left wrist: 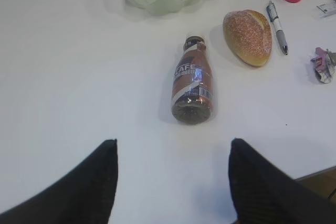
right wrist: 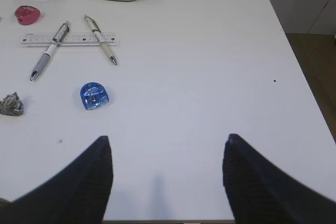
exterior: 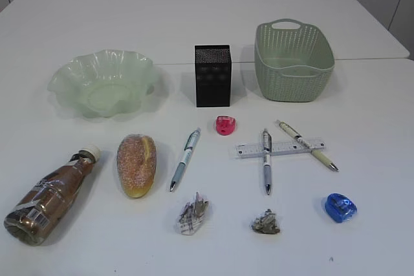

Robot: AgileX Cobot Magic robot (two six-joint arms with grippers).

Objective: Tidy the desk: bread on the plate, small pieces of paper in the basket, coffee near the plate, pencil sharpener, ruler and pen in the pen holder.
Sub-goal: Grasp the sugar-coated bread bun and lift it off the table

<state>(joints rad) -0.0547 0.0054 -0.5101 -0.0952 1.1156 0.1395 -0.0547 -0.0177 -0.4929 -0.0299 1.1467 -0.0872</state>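
On the white desk (exterior: 369, 114) the coffee (exterior: 48, 195) lies on its side at front left, beside the bread (exterior: 136, 165). The wavy plate (exterior: 107, 82), black pen holder (exterior: 213, 75) and basket (exterior: 294, 63) stand in a row behind. One pen (exterior: 185, 158) lies alone; two pens (exterior: 266, 159) cross the ruler (exterior: 279, 148). A red pencil sharpener (exterior: 225, 125) sits just in front of the pen holder; a blue one (exterior: 340, 207) and two crumpled papers (exterior: 192, 214) sit near the front. My left gripper (left wrist: 173, 142) hangs open short of the coffee (left wrist: 192, 85). My right gripper (right wrist: 168, 139) is open over bare table, right of the blue sharpener (right wrist: 94, 96).
The desk's right edge (right wrist: 302, 72) drops to a brown floor in the right wrist view. A seam (exterior: 369, 60) runs across the tabletop behind the basket. Neither arm shows in the exterior view.
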